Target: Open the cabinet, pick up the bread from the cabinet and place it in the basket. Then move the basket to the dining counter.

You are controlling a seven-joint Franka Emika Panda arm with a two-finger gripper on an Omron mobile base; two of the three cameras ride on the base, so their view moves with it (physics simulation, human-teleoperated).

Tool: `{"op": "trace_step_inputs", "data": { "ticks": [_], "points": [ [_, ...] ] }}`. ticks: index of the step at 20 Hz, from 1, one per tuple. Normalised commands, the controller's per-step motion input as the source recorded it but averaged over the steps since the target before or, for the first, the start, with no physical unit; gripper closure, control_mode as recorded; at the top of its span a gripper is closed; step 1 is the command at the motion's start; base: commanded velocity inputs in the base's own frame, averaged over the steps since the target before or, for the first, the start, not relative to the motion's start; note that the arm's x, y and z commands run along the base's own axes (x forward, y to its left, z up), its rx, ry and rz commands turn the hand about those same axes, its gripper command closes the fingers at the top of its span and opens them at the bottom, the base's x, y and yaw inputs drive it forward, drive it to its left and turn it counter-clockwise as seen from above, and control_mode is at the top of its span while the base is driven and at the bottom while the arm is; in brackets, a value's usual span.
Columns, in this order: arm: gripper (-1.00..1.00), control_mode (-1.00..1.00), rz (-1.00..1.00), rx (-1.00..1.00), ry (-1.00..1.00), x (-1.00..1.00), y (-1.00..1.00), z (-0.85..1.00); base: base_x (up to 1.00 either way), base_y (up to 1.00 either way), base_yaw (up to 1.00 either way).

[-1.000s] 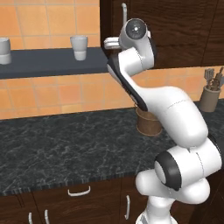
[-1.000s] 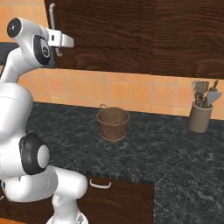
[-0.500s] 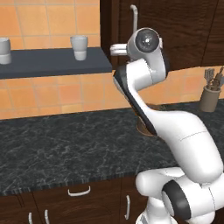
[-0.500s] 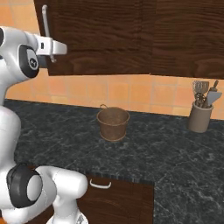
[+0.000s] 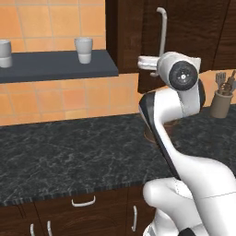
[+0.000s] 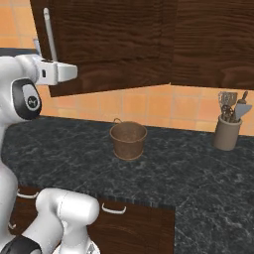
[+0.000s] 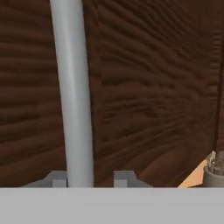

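The dark brown cabinet (image 6: pixel 114 39) has its door swung partly out from the wall. My gripper (image 7: pixel 91 178) holds the door's long silver bar handle (image 7: pixel 74 87). The bar stands between the fingertips (image 7: pixel 59 179), tight against one and with a narrow gap to the other. From the base cameras the gripper (image 5: pixel 148 62) (image 6: pixel 49 72) sits at the lower end of the handle (image 5: pixel 161 27) (image 6: pixel 49 32). The round brown basket (image 6: pixel 128 140) stands on the black counter, partly behind my arm (image 5: pixel 153 134). The bread is hidden. The dining counter is out of view.
A brown utensil holder (image 6: pixel 227 134) (image 5: pixel 221 103) stands at the right of the black marbled counter (image 6: pixel 163 173) (image 5: pixel 69 147). A dark shelf with a white cup (image 5: pixel 84 50) hangs to the left of the cabinet. Drawers with curved handles (image 5: pixel 83 201) run below the counter.
The cabinet door has swung further out from the wall. My gripper has moved with the handle, and the arm's forearm has shifted across in front of the basket.
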Motion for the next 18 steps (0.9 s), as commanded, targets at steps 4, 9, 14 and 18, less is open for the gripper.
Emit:
{"op": "trace_step_inputs", "data": {
  "ticks": [4, 9, 14, 18],
  "points": [
    [1.00, -1.00, -0.11, 0.21, -0.03, -1.00, -0.66, 0.33, 0.00, 0.00, 0.00],
    [-1.00, -1.00, -0.09, 0.20, 0.00, -1.00, -0.25, 0.30, 0.00, 0.00, 0.00],
    [-1.00, -1.00, -0.02, 0.02, 0.15, -1.00, 0.58, 0.17, 0.00, 0.00, 0.00],
    [-1.00, -1.00, 0.00, -0.39, 0.35, -0.56, 1.00, 0.10, 0.00, 0.00, 0.00]
  ]
}}
